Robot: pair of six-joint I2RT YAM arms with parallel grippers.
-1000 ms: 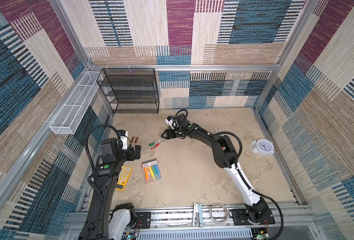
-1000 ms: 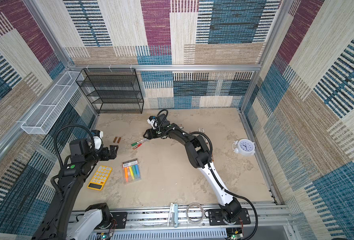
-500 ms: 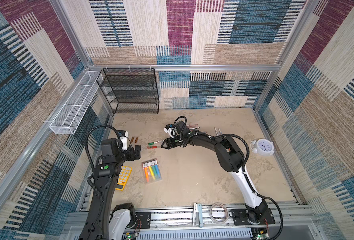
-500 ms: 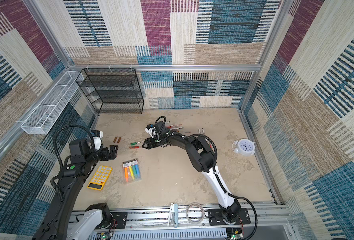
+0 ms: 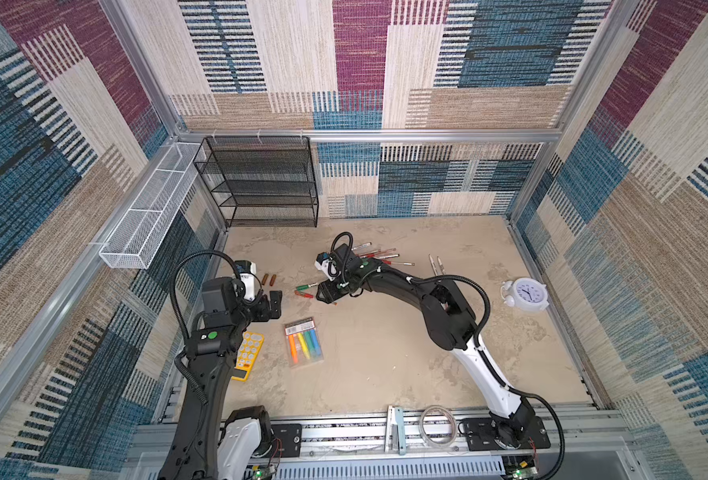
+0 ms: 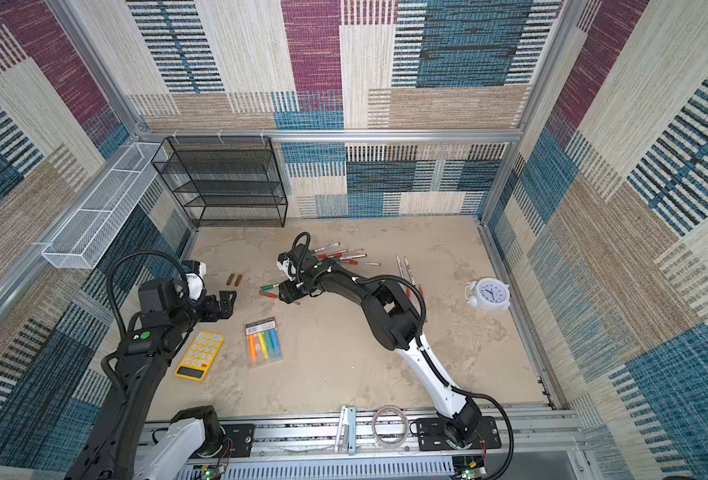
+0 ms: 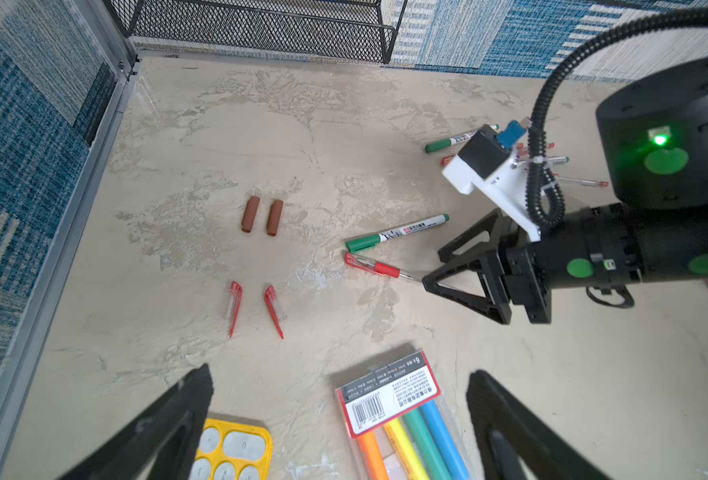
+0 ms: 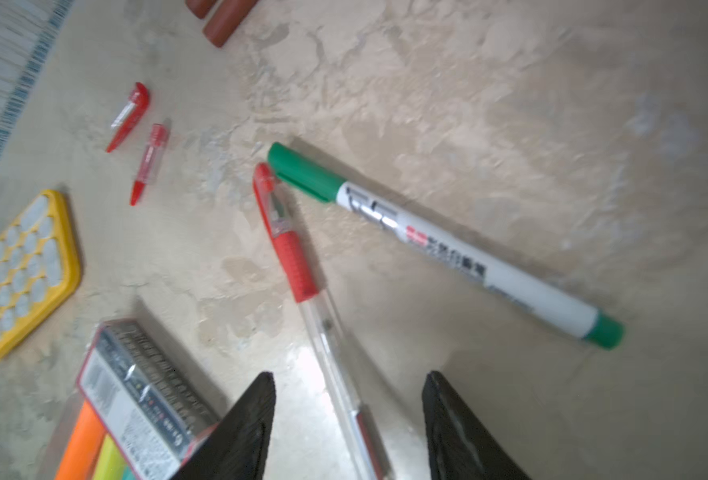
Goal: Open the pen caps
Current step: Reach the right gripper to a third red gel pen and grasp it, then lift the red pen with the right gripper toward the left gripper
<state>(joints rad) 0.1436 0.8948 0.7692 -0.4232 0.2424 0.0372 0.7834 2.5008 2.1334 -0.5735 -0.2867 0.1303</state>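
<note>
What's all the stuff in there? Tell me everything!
Brown caps: two, brown, loose on the table, side by side.
Red caps: two, red, loose near them.
Marker: one, white with green cap, mid-table.
Pen: one, clear with red cap, beside the marker.
Other pens: several, mixed, farther back.
Highlighter pack: one, multicoloured, nearer the front.
Calculator: one, yellow, front left.
Clock: one, white, right side.
Shelf: one, black, back left.
Basket: one, white, left wall.
Left gripper: one, black, open, empty.
Right gripper: one, black, open, straddling the pen.
</note>
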